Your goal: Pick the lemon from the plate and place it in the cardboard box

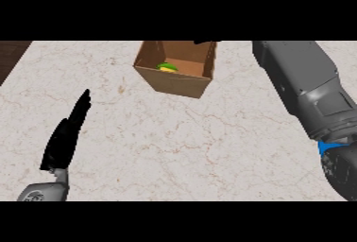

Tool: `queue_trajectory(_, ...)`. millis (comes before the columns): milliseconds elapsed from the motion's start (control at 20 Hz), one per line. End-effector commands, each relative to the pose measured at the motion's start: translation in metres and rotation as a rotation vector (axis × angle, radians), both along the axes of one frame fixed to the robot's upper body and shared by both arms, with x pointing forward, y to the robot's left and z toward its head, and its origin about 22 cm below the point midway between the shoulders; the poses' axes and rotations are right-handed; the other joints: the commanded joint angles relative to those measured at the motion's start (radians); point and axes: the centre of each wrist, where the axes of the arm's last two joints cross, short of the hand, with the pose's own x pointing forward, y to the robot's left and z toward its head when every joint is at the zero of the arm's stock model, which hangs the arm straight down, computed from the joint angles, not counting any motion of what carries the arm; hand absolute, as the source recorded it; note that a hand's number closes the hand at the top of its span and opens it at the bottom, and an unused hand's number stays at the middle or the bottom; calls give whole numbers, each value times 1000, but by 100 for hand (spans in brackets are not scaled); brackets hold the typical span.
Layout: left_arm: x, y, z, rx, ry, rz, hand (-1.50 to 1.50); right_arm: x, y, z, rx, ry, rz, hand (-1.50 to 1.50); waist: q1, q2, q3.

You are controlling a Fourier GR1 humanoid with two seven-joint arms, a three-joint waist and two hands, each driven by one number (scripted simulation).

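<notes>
**Small round yellow-green lemon lies inside the open brown cardboard box at twelve o'clock on the counter.**

The lemon sits low in the box near its left wall, apart from both hands. At eight o'clock on the pale veined marble counter, the black left hand shows edge-on. Its fingers are straight and pressed together, pointing toward one o'clock, and it holds nothing. The grey right forearm runs from four o'clock to one o'clock. A dark sliver at the box's far rim may be the right hand; whether it is spread or curled cannot be told.
</notes>
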Motion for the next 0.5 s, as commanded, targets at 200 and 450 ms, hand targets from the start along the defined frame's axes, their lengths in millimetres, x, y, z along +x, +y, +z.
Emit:
queue_trajectory(200,0,-5,-4,0,-16,-21,0,-2,-104,7,87,-4,-117,-150,16,21,3)
queue_trajectory(450,3,-8,10,-1,-44,-41,0,-8,-140,21,58,-25,-96,-150,39,22,5)
